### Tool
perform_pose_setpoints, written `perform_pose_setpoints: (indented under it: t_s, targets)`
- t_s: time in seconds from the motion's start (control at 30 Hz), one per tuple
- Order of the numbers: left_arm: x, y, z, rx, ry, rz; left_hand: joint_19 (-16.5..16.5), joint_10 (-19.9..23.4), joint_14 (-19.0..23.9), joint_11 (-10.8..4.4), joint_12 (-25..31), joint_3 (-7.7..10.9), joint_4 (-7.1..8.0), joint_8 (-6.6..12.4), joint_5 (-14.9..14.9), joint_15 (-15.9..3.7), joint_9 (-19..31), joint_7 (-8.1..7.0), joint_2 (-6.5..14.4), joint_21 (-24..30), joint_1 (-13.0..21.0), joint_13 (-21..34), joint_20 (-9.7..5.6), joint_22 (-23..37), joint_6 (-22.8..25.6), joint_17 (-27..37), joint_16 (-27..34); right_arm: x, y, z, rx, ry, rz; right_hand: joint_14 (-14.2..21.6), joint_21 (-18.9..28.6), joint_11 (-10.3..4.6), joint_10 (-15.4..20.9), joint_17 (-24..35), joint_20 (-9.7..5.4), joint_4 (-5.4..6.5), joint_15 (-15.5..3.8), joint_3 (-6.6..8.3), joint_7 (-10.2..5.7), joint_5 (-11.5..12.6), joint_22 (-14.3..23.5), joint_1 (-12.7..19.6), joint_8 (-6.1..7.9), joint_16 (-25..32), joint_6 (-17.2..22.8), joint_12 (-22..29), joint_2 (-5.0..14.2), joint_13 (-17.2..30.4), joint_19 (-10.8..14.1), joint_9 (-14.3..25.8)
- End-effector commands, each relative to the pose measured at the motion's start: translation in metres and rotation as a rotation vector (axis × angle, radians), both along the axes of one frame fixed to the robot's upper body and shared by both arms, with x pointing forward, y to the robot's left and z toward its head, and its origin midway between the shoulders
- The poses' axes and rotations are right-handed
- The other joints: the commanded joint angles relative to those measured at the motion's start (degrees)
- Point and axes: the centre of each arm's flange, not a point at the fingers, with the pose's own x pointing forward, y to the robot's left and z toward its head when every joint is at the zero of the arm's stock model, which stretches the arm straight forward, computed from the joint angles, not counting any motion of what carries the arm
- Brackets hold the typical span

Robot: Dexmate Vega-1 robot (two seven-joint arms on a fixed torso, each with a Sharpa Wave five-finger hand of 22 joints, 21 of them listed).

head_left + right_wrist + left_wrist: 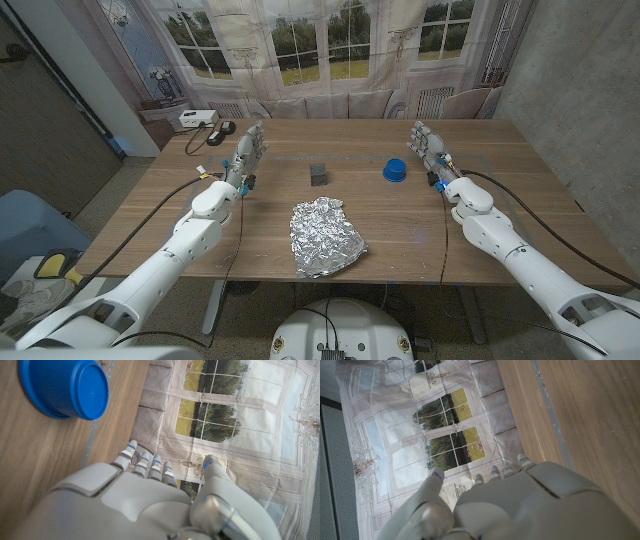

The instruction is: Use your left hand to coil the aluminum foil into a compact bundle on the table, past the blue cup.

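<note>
White jointed arms, black cables alongside, pale grey hands with blue-marked fingertips [128, 446].

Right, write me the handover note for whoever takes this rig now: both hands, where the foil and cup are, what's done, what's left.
Left robot hand: raised, fingers apart, holding nothing, well behind the foil.
Right robot hand: raised, open, empty, beside the blue cup.
Aluminum foil: loose crumpled sheet near the table's front edge, untouched.
Blue cup: upside down, behind and right of the foil. A small dark block stands left of it.
Done: nothing.
Left: coil the foil with the left hand.
</note>
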Motion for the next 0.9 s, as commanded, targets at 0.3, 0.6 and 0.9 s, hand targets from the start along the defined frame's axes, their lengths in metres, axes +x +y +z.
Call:
perform_pose_setpoints:
  t_s: [0.3, 0.6, 0.9]
  targets:
    - [-0.016, -0.008, 0.025, 0.193, 0.118, 0.257, 2.4, -4.9, -1.6, 0.43, 1.2, -2.47, -1.39, 1.06, 0.7, 2.55, 0.1, -0.31, -5.0, 1.1, -0.4, -0.9, 1.94, 0.0, -8.0, 0.2, 1.7, -0.027, -0.044, 0.023, 0.016, -0.108, -0.056, 0.6, 0.3, -0.15, 1.3, -0.1, 0.24, 0.63, 0.22, -0.27, 0.32, 0.4, 0.2, -0.8, 0.65, 0.4, 0.9, 0.5, -0.03, -0.1, 0.5, 0.3]
    - [-0.013, -0.033, 0.04, 0.359, 0.178, 0.248, 6.7, 0.2, 4.0, 0.77, 2.7, -4.1, -3.87, 1.96, 1.4, 2.25, 0.2, 2.97, -8.4, 2.4, 1.2, -1.7, 3.44, -0.1, -5.3, 0.2, 3.0, -0.036, -0.065, 0.01, 0.04, -0.1, -0.082, 0.9, 0.3, -0.14, 1.8, -0.3, 0.34, 0.77, 0.61, -0.56, 0.43, 0.4, 0.2, -1.1, 0.81, 0.4, 1.3, 0.7, -0.13, -0.3, 0.5, 0.2]
    - [-0.017, -0.046, 0.056, 0.49, 0.199, 0.248, 9.0, 2.4, 8.3, 0.32, 3.2, -4.19, -5.59, 2.84, 1.7, 1.18, 0.3, 4.54, -9.1, 2.9, 3.4, -2.0, 3.71, -0.3, -2.0, 0.3, 3.8, -0.049, -0.076, 0.002, 0.061, -0.116, -0.103, 1.1, 0.4, -0.12, 2.1, -0.5, 0.52, 0.9, 0.81, -0.79, 0.43, 0.5, 0.2, -1.5, 0.91, 0.4, 1.6, 0.7, -0.13, -0.4, 0.6, 0.2]
